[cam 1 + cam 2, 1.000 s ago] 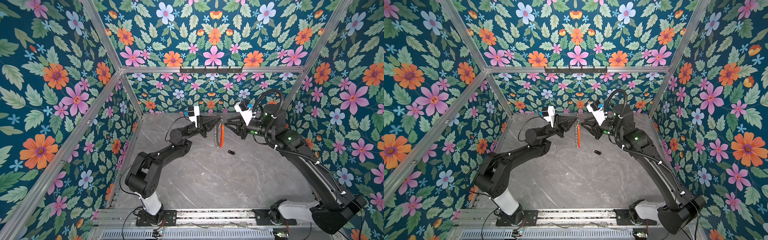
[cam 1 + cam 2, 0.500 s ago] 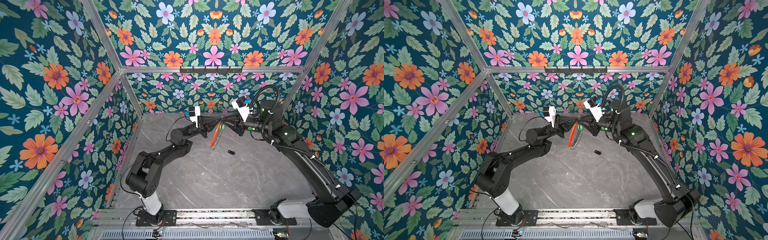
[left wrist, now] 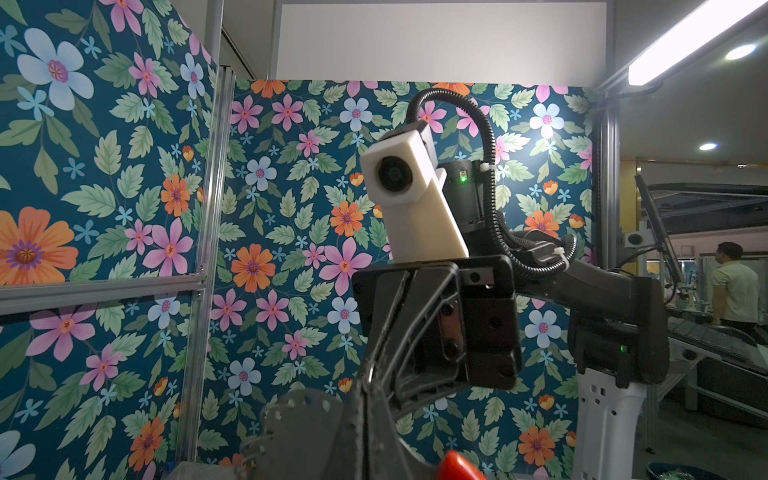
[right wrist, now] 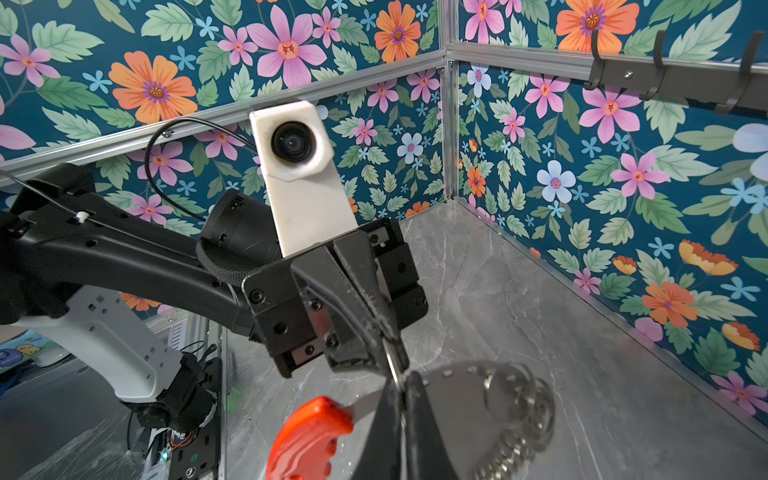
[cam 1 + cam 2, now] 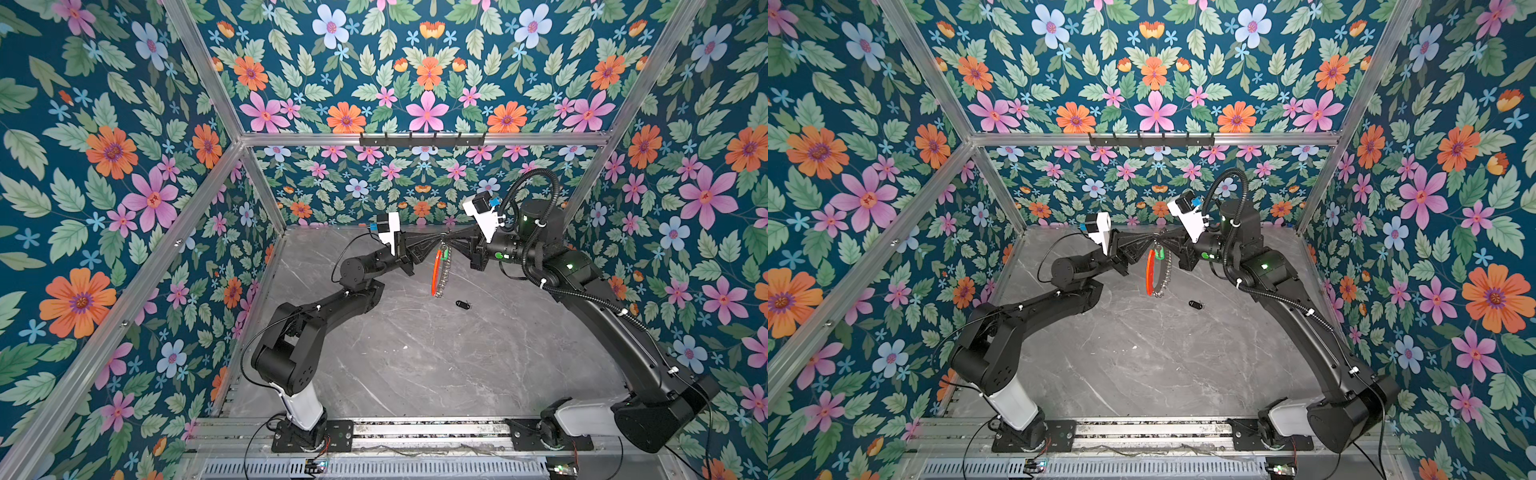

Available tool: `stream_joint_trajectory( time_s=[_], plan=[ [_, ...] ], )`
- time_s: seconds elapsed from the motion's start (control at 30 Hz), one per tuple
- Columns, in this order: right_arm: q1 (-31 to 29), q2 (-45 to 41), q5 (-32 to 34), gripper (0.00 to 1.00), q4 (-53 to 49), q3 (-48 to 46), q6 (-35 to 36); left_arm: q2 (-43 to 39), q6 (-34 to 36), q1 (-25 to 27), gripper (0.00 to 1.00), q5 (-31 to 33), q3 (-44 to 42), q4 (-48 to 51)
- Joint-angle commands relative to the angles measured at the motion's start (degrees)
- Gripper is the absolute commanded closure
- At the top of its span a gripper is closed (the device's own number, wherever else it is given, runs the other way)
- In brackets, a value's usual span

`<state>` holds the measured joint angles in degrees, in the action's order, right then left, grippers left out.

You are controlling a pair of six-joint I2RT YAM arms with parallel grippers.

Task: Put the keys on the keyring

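Note:
The keyring (image 5: 437, 272) (image 5: 1152, 274), a grey hoop with a red-orange arc and a fringe of small silver rings, hangs edge-on above the table in both top views. Both grippers meet at its top. My left gripper (image 5: 434, 241) (image 3: 365, 419) is shut on a small ring at its upper edge. Facing it tip to tip, my right gripper (image 5: 452, 240) (image 4: 401, 399) is also shut there. The grey plate (image 4: 457, 399) and red arc (image 4: 309, 436) show behind the right fingers. The green-tagged key (image 5: 445, 253) dangles just under the tips. The black-fob key (image 5: 462, 305) (image 5: 1195, 305) lies on the table.
Grey marble tabletop (image 5: 415, 365) is boxed in by floral walls with aluminium rails. A black hook rack (image 5: 422, 139) is mounted on the back rail. Both arm bases stand at the front edge.
The right gripper's jaws have closed at the top of the keyring. The keyring, tilted half a second ago, now hangs straight down. The left gripper stays shut.

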<state>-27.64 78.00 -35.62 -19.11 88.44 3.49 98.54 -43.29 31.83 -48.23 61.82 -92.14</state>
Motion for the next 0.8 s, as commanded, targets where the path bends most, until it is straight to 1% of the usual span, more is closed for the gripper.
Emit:
stream_joint_trajectory(
  time_s=[0.0, 0.03, 0.1, 0.13, 0.17, 0.2, 0.27, 0.33, 0.4, 0.43, 0.6, 0.77],
  plan=[
    [-0.8, 0.9, -1.5, 0.94, 1.7, -0.6, -1.1, -0.4, 0.6, 0.1, 1.0, -0.9, -1.8, -2.3],
    [-1.0, 1.1, -1.5, 0.78, 1.6, -0.9, -1.5, -1.1, 1.4, 0.0, 1.0, -0.8, -3.4, -2.4],
    [-1.1, 0.7, -0.6, 0.58, 2.0, -2.4, -2.7, -3.0, 3.7, -0.4, 1.0, -0.4, -7.6, -2.3],
    [-1.1, -0.1, 0.7, 0.53, 2.6, -3.8, -3.2, -4.6, 5.7, -0.7, 1.0, -0.4, -10.0, -1.7],
    [-1.1, -1.0, 1.9, 0.5, 3.4, -5.5, -3.3, -6.0, 8.1, -0.9, 1.0, -0.6, -12.5, 0.0],
    [-1.1, -2.3, 3.7, 0.48, 4.7, -7.6, -3.5, -8.4, 11.5, -0.9, 1.0, -0.8, -14.9, 3.5],
    [-0.9, -4.9, 7.4, 0.46, 7.7, -12.5, -4.2, -13.1, 20.2, -0.9, 1.0, -0.8, -18.5, 14.6],
    [-0.6, -7.3, 10.2, 0.45, 9.7, -17.0, -5.1, -18.6, 30.8, -0.9, 1.0, -0.2, -20.3, 31.4],
    [-0.2, -9.1, 11.7, 0.45, 10.3, -20.5, -5.9, -22.6, 39.6, -0.9, 1.0, 0.2, -21.3, 44.4],
    [-0.1, -9.8, 12.5, 0.45, 10.3, -22.3, -6.4, -24.4, 43.0, -0.9, 1.0, 0.6, -22.0, 49.0],
    [0.0, -12.8, 15.1, 0.45, 10.7, -30.3, -9.3, -31.0, 52.6, -1.0, 1.0, 2.2, -25.1, 63.2],
    [0.0, -15.5, 16.4, 0.45, 12.7, -37.1, -12.3, -35.4, 62.8, -1.6, 1.0, 2.7, -24.4, 82.1]
  ],
)
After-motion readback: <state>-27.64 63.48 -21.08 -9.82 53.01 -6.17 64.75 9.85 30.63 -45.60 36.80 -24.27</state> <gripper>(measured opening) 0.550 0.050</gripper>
